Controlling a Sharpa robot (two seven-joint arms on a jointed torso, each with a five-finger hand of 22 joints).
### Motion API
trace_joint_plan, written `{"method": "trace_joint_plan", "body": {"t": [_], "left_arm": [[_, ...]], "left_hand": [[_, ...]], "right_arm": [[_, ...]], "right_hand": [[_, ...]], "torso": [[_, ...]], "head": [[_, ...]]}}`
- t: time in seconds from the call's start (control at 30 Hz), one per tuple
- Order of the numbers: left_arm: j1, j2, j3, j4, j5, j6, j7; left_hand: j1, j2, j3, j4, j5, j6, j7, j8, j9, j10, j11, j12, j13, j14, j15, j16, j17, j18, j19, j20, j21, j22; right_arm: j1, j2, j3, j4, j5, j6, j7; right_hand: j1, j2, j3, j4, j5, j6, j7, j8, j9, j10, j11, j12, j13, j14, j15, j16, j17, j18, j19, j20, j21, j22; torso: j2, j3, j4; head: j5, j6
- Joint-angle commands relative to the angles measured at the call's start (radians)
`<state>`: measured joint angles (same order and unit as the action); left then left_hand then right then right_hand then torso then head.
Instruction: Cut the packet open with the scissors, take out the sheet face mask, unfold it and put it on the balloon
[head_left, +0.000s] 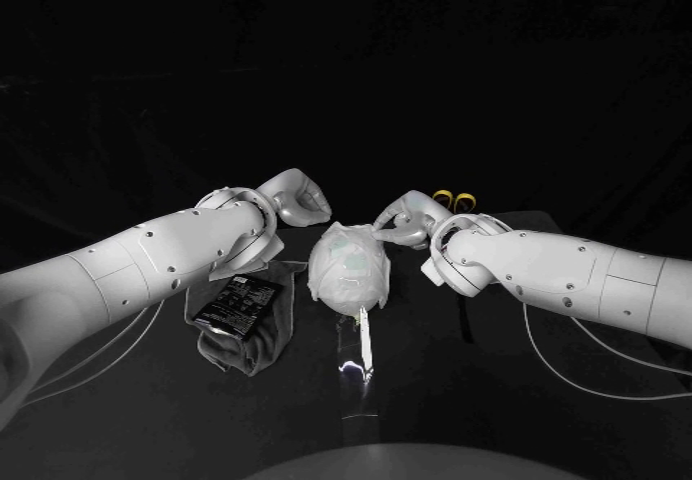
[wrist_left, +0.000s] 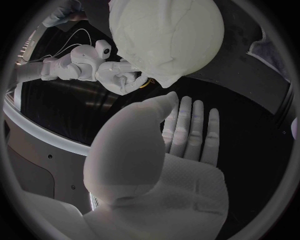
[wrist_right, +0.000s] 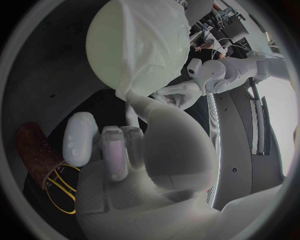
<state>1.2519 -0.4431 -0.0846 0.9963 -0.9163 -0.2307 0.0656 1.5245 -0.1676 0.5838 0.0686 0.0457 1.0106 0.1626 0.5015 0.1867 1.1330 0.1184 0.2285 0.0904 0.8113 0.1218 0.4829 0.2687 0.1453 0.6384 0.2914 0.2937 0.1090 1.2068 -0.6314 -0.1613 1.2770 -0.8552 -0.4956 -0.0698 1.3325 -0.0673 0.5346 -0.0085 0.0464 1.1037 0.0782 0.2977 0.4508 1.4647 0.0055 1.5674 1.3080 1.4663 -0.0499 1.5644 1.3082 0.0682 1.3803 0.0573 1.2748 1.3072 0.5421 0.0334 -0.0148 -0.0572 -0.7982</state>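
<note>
Near the centre of the head view, my left fingers (wrist_left: 187, 127) lie straight and apart, holding nothing, just beside the balloon (wrist_right: 103, 45). My right fingers (wrist_right: 114, 150) curl at its other side, against the sheet face mask (wrist_right: 156, 50) draped over it; whether they pinch it I cannot tell. Lower left, the packet (head_left: 238, 303) lies on a dark cloth (head_left: 260, 345); the scissors (head_left: 457, 199) lie above the right arm.
</note>
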Motion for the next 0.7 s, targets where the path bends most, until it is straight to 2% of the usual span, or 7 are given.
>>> {"method": "trace_joint_plan", "body": {"t": [0.03, 0.1, 0.13, 0.2, 0.4, 0.57, 0.7], "left_arm": [[-0.001, 0.001, 0.0, -0.006, 0.029, 0.02, 0.002], [-0.001, -0.003, -0.001, -0.009, 0.057, 0.031, -0.006], [-0.001, -0.006, -0.001, -0.011, 0.089, 0.04, -0.01], [-0.002, -0.012, -0.001, -0.014, 0.13, 0.05, -0.013], [-0.003, -0.037, -0.001, -0.016, 0.264, 0.12, -0.021], [-0.007, -0.047, -0.002, -0.014, 0.321, 0.172, -0.034], [-0.014, -0.046, -0.003, -0.016, 0.339, 0.195, -0.041]], "left_hand": [[-0.018, 0.005, 0.0, -0.001, 0.003, -0.008, 0.009, -0.001, -0.001, -0.014, 0.01, -0.01, 0.0, -0.002, 0.001, 0.005, 0.002, 0.003, 0.009, 0.0, 0.004, 0.001], [-0.033, 0.006, -0.003, 0.005, 0.002, -0.019, 0.014, -0.006, -0.003, -0.026, 0.015, -0.018, -0.003, -0.008, 0.005, 0.004, 0.003, -0.002, 0.008, 0.001, 0.004, 0.001], [-0.057, 0.012, -0.004, 0.021, -0.001, -0.073, 0.024, -0.039, -0.016, -0.022, 0.02, -0.018, -0.003, -0.006, 0.006, 0.009, 0.005, -0.01, 0.009, 0.001, 0.004, 0.0], [-0.084, 0.015, -0.007, 0.04, 0.003, -0.105, 0.03, -0.063, -0.024, -0.023, 0.024, -0.023, -0.004, -0.005, 0.007, 0.014, 0.008, -0.018, 0.014, 0.001, 0.005, 0.0], [-0.159, 0.01, -0.03, 0.1, 0.002, -0.126, 0.035, -0.085, -0.029, -0.055, 0.037, -0.046, -0.013, -0.025, 0.016, 0.018, 0.013, -0.025, 0.005, -0.002, -0.002, -0.005], [-0.208, -0.026, -0.085, 0.14, 0.002, -0.137, 0.038, -0.099, -0.031, -0.085, 0.045, -0.059, -0.016, -0.061, 0.031, 0.022, 0.019, -0.013, -0.021, -0.006, -0.02, -0.014], [-0.205, -0.033, -0.108, 0.148, 0.002, -0.135, 0.036, -0.101, -0.031, -0.095, 0.047, -0.059, -0.014, -0.078, 0.034, 0.03, 0.025, -0.001, -0.032, -0.005, -0.028, -0.019]], "right_arm": [[0.0, 0.0, 0.001, 0.001, -0.012, 0.01, -0.018], [0.0, -0.001, 0.001, 0.002, -0.012, 0.009, -0.019], [0.0, -0.002, 0.001, 0.003, -0.013, 0.008, -0.019], [0.0, -0.003, 0.001, 0.005, -0.013, 0.007, -0.019], [0.0, -0.011, 0.001, 0.014, -0.013, -0.004, -0.017], [0.0, -0.016, 0.001, 0.02, -0.013, -0.012, -0.016], [0.0, -0.018, 0.001, 0.025, -0.012, -0.015, -0.015]], "right_hand": [[-0.004, 0.001, 0.003, -0.001, 0.002, -0.002, -0.005, 0.001, 0.042, 0.106, -0.005, 0.003, 0.263, 0.104, -0.005, 0.006, 0.263, 0.008, -0.001, -0.003, -0.002, 0.041], [-0.004, 0.001, 0.003, -0.001, 0.002, -0.002, -0.005, 0.001, 0.042, 0.106, -0.005, 0.003, 0.263, 0.104, -0.005, 0.006, 0.263, 0.008, -0.001, -0.003, -0.002, 0.041], [-0.007, 0.0, 0.007, -0.003, 0.002, -0.003, -0.005, 0.003, 0.044, 0.106, -0.005, 0.003, 0.263, 0.104, -0.006, 0.006, 0.263, 0.008, 0.0, -0.003, -0.002, 0.041], [-0.007, 0.0, 0.007, -0.003, 0.002, -0.003, -0.005, 0.003, 0.044, 0.106, -0.005, 0.003, 0.263, 0.104, -0.006, 0.006, 0.263, 0.008, 0.0, -0.003, -0.002, 0.041], [-0.009, 0.0, 0.01, -0.005, 0.002, -0.004, -0.005, 0.004, 0.045, 0.106, -0.006, 0.003, 0.263, 0.104, -0.006, 0.006, 0.263, 0.008, 0.001, -0.003, -0.001, 0.042], [-0.009, 0.0, 0.01, -0.005, 0.002, -0.004, -0.005, 0.004, 0.045, 0.106, -0.006, 0.003, 0.263, 0.104, -0.006, 0.006, 0.263, 0.008, 0.001, -0.003, -0.001, 0.042], [-0.009, 0.0, 0.01, -0.005, 0.002, -0.004, -0.005, 0.004, 0.045, 0.106, -0.006, 0.003, 0.263, 0.104, -0.006, 0.006, 0.263, 0.008, 0.001, -0.003, -0.001, 0.042]], "torso": [[0.0, -0.0002, -0.0008], [-0.001, 0.0, -0.0007], [-0.001, 0.0006, -0.0006], [-0.001, 0.001, 0.001], [-0.001, -0.0004, 0.0015], [0.0, -0.0005, 0.0027], [0.0, -0.0009, 0.0012]], "head": [[0.001, 0.002], [0.0, 0.001], [0.001, 0.002], [-0.001, 0.002], [-0.005, 0.004], [-0.001, 0.005], [0.002, 0.005]]}}
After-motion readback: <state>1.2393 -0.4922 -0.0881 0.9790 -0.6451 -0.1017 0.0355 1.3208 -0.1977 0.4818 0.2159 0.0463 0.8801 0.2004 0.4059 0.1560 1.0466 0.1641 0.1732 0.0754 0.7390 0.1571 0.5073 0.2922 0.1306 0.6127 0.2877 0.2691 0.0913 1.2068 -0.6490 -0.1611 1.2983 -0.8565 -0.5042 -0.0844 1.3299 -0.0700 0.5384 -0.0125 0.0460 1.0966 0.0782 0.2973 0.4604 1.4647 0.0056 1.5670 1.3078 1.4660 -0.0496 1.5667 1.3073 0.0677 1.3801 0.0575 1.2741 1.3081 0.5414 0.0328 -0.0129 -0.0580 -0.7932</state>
